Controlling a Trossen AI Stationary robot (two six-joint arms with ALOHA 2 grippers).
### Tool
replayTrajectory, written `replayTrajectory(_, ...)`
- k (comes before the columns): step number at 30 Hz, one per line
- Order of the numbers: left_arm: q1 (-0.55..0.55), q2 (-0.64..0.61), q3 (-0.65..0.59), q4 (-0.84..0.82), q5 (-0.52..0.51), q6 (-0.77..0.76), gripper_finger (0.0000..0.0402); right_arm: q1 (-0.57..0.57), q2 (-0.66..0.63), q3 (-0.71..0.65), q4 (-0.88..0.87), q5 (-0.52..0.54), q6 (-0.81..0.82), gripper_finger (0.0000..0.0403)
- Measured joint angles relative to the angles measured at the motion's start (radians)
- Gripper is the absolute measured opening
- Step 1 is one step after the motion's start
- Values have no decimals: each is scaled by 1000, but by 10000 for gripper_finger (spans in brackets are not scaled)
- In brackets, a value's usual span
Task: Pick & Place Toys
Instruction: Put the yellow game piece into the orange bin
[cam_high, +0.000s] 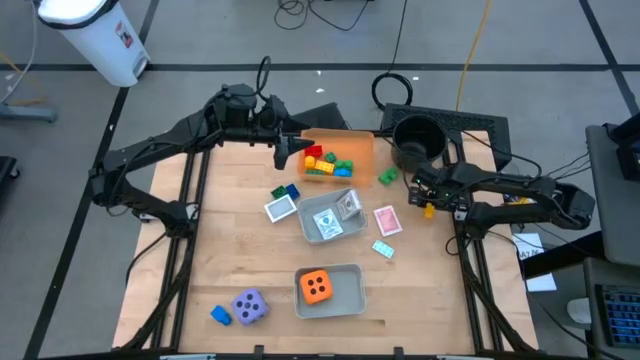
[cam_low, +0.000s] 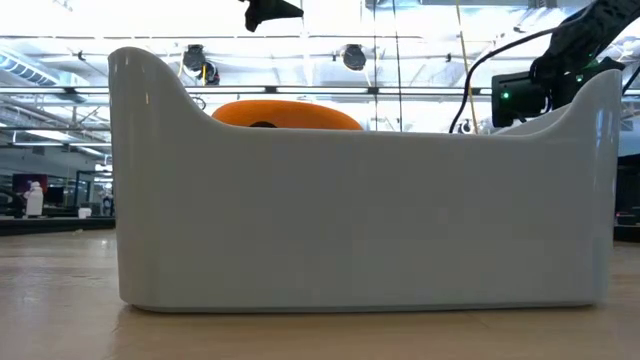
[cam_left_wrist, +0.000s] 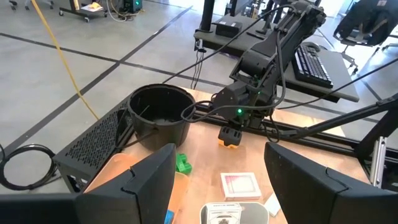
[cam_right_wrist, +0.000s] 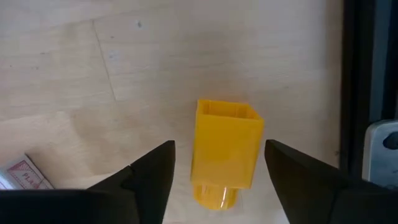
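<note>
A yellow brick (cam_right_wrist: 227, 152) lies on the wood near the table's right edge, seen from above with its stud at one end. My right gripper (cam_right_wrist: 219, 177) (cam_high: 430, 205) points down over it, open, one finger on each side of the brick and a gap showing on at least one side. My left gripper (cam_left_wrist: 221, 180) (cam_high: 285, 150) hovers open and empty at the left rim of the orange tray (cam_high: 358, 145), which holds several bricks. A green brick (cam_high: 388, 177) lies beside that tray. The orange die (cam_high: 317, 286) sits in a grey tray (cam_high: 350, 298). The purple die (cam_high: 250, 305) rests on the wood at near left.
A black pot (cam_high: 415, 140) stands at the far right, close behind my right gripper. A second grey tray (cam_high: 312, 228) with cards sits mid-table. Pink (cam_high: 387, 220), teal (cam_high: 383, 248) and white (cam_high: 280, 208) cards lie loose, and a blue brick (cam_high: 220, 315) lies near the purple die.
</note>
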Motion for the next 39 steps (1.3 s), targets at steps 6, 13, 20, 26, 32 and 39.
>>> replayTrajectory(6,0,0,0,0,0,-1,253,0,0,0,0,0,-1,179)
replayTrajectory(13,0,0,0,1,0,-4,253,0,0,0,-1,0,-21,129)
replayTrajectory(20,0,0,0,1,0,-9,253,0,-38,0,-1,1,-31,129)
replayTrajectory(26,0,0,0,1,0,-9,253,0,-123,19,-8,4,-28,129)
replayTrajectory(32,0,0,0,3,-1,-10,253,0,-181,56,-7,5,-28,129)
replayTrajectory(39,0,0,0,4,0,-20,253,0,-252,80,252,-27,-30,129)
